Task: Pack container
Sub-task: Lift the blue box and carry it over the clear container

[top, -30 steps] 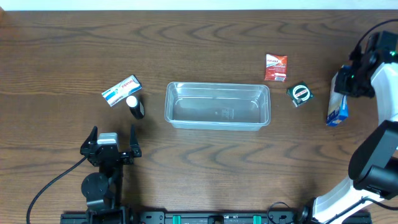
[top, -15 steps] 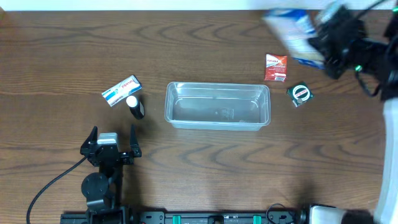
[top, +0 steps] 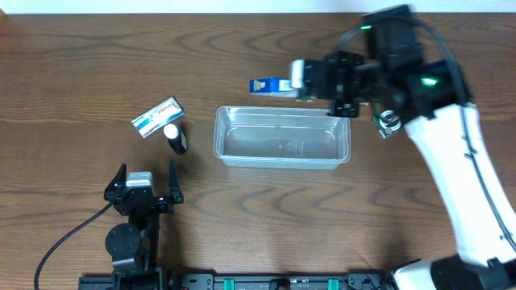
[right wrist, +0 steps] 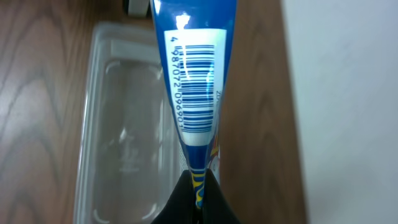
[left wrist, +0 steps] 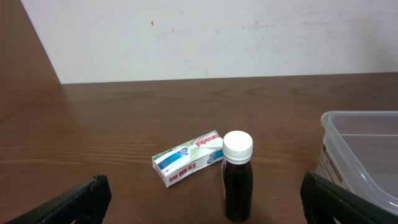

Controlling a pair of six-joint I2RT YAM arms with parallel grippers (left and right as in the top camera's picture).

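Container [top: 281, 137] just nearside of right tool [top: 300, 79], clenched on blue pouch [top: 268, 85] (by far rim); left tool [top: 146, 179] released.

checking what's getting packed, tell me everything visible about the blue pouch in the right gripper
The blue pouch looks like glossy soft plastic, blue with a white panel carrying a black barcode and yellow near the gripped end. The right gripper is shut on one narrow end, so the pouch juts out lengthwise. From overhead it hangs just beyond the far rim of the clear container, touching nothing else visible.
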